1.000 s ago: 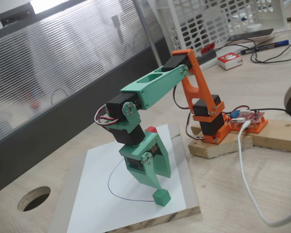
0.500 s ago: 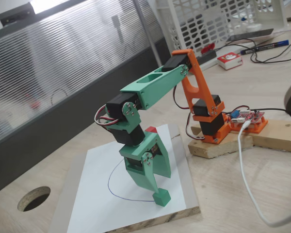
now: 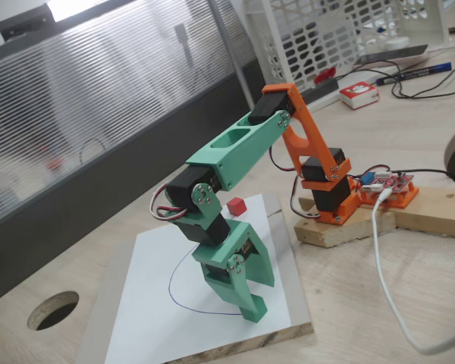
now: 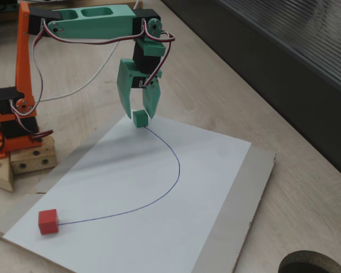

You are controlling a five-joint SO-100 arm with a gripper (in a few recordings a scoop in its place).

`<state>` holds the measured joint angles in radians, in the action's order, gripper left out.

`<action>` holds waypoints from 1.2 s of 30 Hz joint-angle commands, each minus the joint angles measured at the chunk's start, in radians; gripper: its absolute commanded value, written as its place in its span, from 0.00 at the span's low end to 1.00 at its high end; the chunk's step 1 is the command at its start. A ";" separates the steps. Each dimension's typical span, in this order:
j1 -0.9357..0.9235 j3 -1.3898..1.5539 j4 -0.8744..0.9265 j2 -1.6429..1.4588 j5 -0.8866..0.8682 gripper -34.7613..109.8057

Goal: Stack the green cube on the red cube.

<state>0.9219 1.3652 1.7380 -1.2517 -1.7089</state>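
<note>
The green cube (image 4: 140, 119) rests on the white paper (image 4: 159, 187) at one end of a pen-drawn curve. My green gripper (image 4: 139, 114) points down over it, one fingertip on each side of the cube, the jaws slightly apart. From the other fixed view, the gripper (image 3: 246, 303) has its tip down at the paper near the board's front edge, and the cube is mostly hidden behind a finger. Far from the gripper, the red cube (image 4: 48, 221) sits alone at the other end of the curve, also seen behind the arm (image 3: 236, 205).
The paper lies on a wooden board (image 4: 244, 199). The arm's orange base (image 3: 330, 189) is mounted on wood blocks beside it, with a white cable (image 3: 387, 280) trailing. A round hole (image 3: 53, 309) is cut in the table. A white basket (image 3: 326, 30) and a red-and-white box (image 3: 359, 93) stand at the back.
The arm has leaned forward and lowered. The gripper, which stood just above the green cube, has come down around it. The red cube, half hidden before, now shows behind the arm.
</note>
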 commanded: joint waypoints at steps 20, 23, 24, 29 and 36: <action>0.014 -0.012 0.014 -0.012 -0.015 0.49; 0.015 -0.012 0.012 -0.012 -0.012 0.49; 0.015 -0.012 0.012 -0.012 -0.011 0.49; 0.015 -0.012 0.009 -0.012 -0.009 0.49; 0.015 -0.011 -0.038 -0.012 -0.014 0.49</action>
<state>0.9173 1.3652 1.7027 -1.2517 -1.7089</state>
